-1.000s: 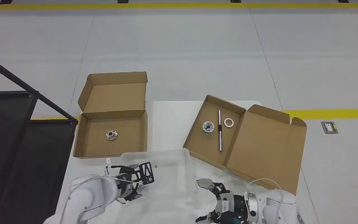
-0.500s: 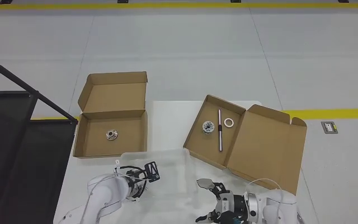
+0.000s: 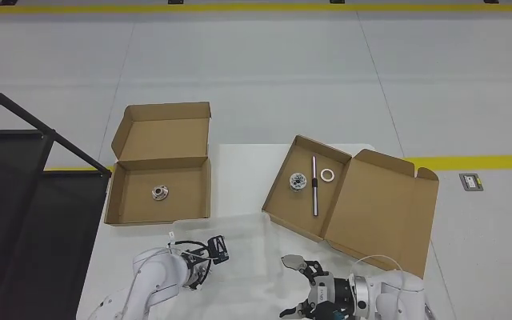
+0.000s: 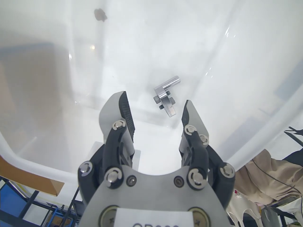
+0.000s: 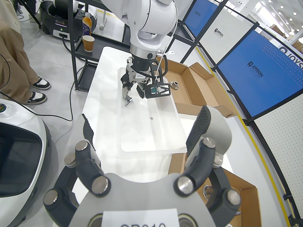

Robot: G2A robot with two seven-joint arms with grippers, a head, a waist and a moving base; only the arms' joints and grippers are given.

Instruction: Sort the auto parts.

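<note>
We see the left gripper [image 4: 155, 106] low inside the clear plastic tray [image 3: 246, 236], its fingers spread apart and gripping nothing. Between and just beyond the fingertips, a small metal bracket [image 4: 165, 95] with a short pin lies on the tray floor. In the right wrist view it sits just beside the tip of one finger, and we cannot tell whether the two touch. A dark speck [image 4: 100, 15] lies farther along the tray floor, well apart from the bracket.

The right gripper [image 5: 144, 118] hovers at the near edge of the white bench [image 3: 240, 172], beside the tray's right end, its fingers wide open and empty.

On the left side of the bench an open cardboard box [image 3: 132, 200] holds one flanged metal hub [image 3: 161, 192]. On the right side a second open box [image 3: 282, 202] holds a bearing-like part [image 3: 298, 182], a slim metal rod [image 3: 316, 188] beside it, and a white ring [image 3: 327, 174] on the rod's other side. The tray sits between the two boxes, nearer the robot.
</note>
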